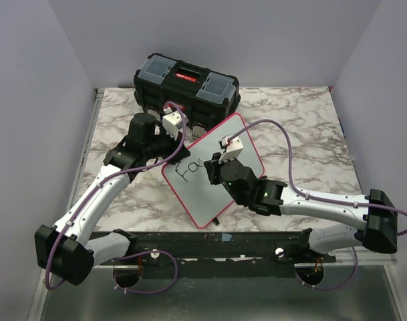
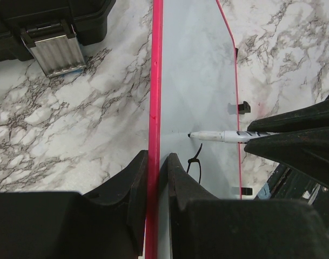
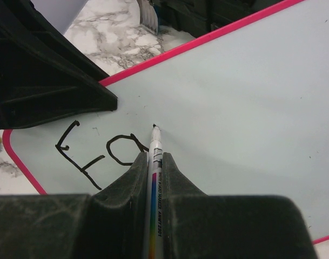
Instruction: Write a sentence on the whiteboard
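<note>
Right wrist: marker [image 3: 155,141] being pinched by right gripper [image 3: 153,157], lower centre, tip on whiteboard [image 3: 234,108] beside lettering [image 3: 99,154]; rim [image 2: 153,81] being clamped by left gripper [image 2: 155,159].

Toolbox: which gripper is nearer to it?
Left. The left gripper clamps the whiteboard rim on the toolbox side; the right gripper holds a marker at mid-board, farther away.

Marble-patterned table [image 1: 310,134], pale lavender walls [image 1: 256,33]
</note>
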